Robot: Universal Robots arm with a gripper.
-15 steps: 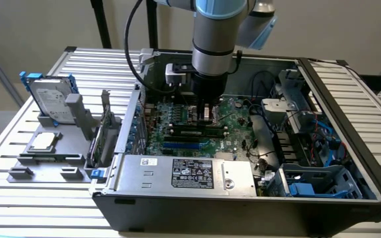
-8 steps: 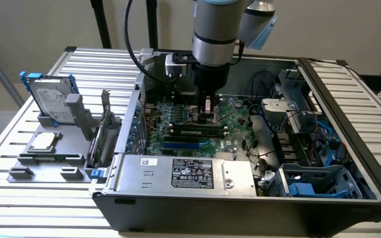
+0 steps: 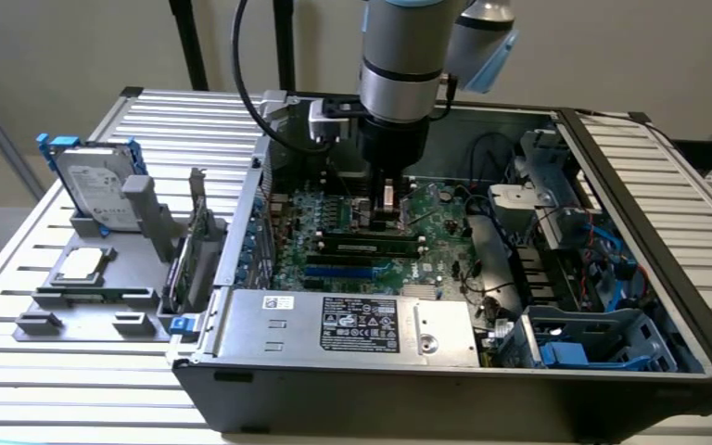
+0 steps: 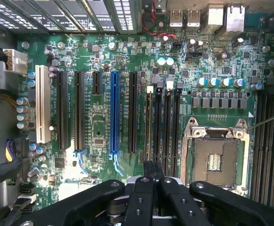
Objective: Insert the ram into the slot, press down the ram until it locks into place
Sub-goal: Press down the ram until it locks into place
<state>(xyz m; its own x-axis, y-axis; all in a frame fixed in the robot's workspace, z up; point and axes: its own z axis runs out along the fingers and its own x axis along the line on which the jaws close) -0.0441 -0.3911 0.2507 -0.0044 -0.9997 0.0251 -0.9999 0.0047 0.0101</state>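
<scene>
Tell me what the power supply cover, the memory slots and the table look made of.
Power supply cover: bare sheet metal, likely steel; dull grey sheen, folded edges, a printed label stuck on it.
Memory slots: moulded black plastic, matte, with pale end clips.
Table: ribbed metal, probably aluminium; light silver slats catching the light.

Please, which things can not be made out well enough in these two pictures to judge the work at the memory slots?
- Wrist view: one end of the black memory slots, with the clips there, is covered by the gripper.
- Exterior view: the part of the board right under the gripper is hidden by the arm.
- Exterior view: the print on the power supply label is too small to read.
</scene>
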